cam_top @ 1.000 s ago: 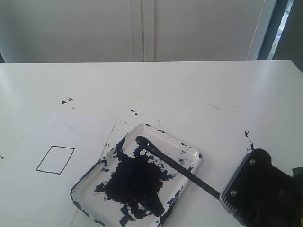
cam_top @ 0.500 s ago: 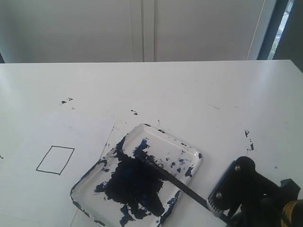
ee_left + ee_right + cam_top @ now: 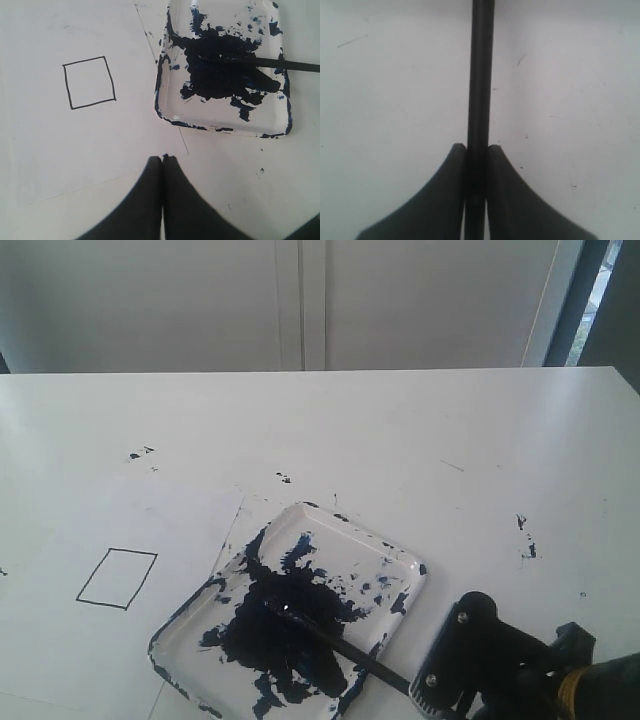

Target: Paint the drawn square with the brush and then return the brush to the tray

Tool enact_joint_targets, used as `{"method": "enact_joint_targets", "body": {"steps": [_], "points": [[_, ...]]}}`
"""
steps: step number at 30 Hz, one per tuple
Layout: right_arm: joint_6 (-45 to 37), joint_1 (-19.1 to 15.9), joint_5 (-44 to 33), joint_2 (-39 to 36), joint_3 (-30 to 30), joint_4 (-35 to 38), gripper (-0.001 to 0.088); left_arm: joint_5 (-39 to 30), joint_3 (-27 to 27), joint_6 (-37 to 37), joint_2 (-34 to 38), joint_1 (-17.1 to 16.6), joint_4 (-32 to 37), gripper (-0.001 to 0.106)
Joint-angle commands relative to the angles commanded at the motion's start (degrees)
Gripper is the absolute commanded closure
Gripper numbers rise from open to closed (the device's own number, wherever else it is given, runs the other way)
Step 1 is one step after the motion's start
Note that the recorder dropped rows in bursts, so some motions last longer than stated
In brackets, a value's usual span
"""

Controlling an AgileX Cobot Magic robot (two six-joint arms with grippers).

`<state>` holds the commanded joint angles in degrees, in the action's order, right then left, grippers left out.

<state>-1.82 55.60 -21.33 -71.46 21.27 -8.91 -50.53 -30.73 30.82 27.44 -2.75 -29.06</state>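
The drawn square (image 3: 117, 579) (image 3: 89, 82) is a thin black outline on white paper, white inside, left of the tray. The white tray (image 3: 415, 565) (image 3: 225, 131) carries a big navy paint blot. The black brush (image 3: 345, 647) (image 3: 287, 64) (image 3: 480, 75) slants down over the tray's near right rim, and its tip sits in the blot. My right gripper (image 3: 418, 687) (image 3: 477, 147) is shut on the brush handle at the table's front right. My left gripper (image 3: 162, 158) is shut and empty, hovering above the paper's edge near the tray; the exterior view does not show it.
The white paper sheet (image 3: 150, 525) lies on the white table, its right edge beside the tray. Small paint specks (image 3: 140, 453) dot the table, more specks (image 3: 284, 478) lie behind the tray, and others (image 3: 524, 535) to its right. A pale wall stands behind the table.
My right gripper has moved toward the front left with the brush. The brush tip has slid from the tray's far part down into the dark blot.
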Motion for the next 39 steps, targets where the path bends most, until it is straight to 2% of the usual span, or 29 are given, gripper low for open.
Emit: {"method": "enact_joint_targets", "body": {"steps": [8, 13, 15, 17, 19, 22, 28, 34, 39], "points": [[0.0, 0.0, 0.2, -0.6, 0.0, 0.0, 0.0868, 0.0, 0.0, 0.0, 0.0, 0.0, 0.0, 0.105], [0.1, 0.0, 4.5, -0.6, -0.2, 0.0, 0.0866, 0.0, 0.0, 0.0, 0.0, 0.0, 0.0, 0.105], [0.1, 0.0, 6.1, -0.6, -0.9, -0.2, 0.0803, 0.0, 0.0, 0.0, 0.0, 0.0, 0.0, 0.105], [0.1, 0.0, 6.2, -0.7, -1.6, -0.2, 0.0693, 0.0, 0.0, 0.0, 0.0, 0.0, 0.0, 0.105], [0.1, 0.0, 6.5, -0.7, -2.0, -0.2, 0.0660, 0.0, 0.0, 0.0, 0.0, 0.0, 0.0, 0.105], [0.7, 0.0, 7.7, -0.7, -2.0, -0.2, 0.0656, 0.0, 0.0, 0.0, 0.0, 0.0, 0.0, 0.105], [1.8, 0.0, 11.8, -0.7, -3.3, 0.0, 0.0432, 0.0, 0.0, 0.0, 0.0, 0.0, 0.0, 0.105], [2.8, 0.0, 19.3, -0.7, -7.1, 2.7, 0.0421, 0.0, 0.0, 0.0, 0.0, 0.0, 0.0, 0.105], [0.4, 0.0, 20.9, -0.7, -8.1, 5.1, 0.0457, 0.0, 0.0, 0.0, 0.0, 0.0, 0.0, 0.105]]}}
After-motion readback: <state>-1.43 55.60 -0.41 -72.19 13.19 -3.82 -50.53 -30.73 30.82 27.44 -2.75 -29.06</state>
